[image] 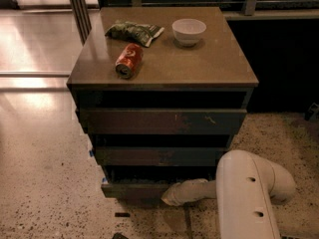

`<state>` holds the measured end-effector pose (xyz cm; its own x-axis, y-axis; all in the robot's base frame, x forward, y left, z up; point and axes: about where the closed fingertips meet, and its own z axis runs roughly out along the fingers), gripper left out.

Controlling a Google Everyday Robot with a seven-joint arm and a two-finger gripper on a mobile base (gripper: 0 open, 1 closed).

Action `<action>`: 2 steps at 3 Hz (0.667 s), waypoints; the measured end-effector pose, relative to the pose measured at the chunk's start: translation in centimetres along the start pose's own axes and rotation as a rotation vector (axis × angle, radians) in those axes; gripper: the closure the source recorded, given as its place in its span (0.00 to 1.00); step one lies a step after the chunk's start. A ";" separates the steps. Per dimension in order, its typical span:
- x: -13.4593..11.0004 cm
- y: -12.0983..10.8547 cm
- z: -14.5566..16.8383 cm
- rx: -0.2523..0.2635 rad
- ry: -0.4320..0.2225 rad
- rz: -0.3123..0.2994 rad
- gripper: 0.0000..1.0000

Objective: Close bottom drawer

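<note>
Bottom drawer [132, 189], slightly open, low beneath the counter's [199, 66] front edge; gripper [173, 196] at its front, right of centre (grip state cannot be told). Closing push apparently in hand; next, press straight inward until flush.

The bottom drawer [130, 189] (dark, flat-fronted) stands slightly open, the gripper [168, 198] low at its front.
</note>
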<state>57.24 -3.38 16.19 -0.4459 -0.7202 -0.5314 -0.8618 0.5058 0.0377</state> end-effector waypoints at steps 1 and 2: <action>0.0 -1.4 -0.3 0.053 0.010 -0.015 1.00; 1.1 -0.9 -0.6 0.096 0.077 -0.019 1.00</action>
<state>57.34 -4.94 16.07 -0.4506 -0.7624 -0.4644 -0.8447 0.5324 -0.0545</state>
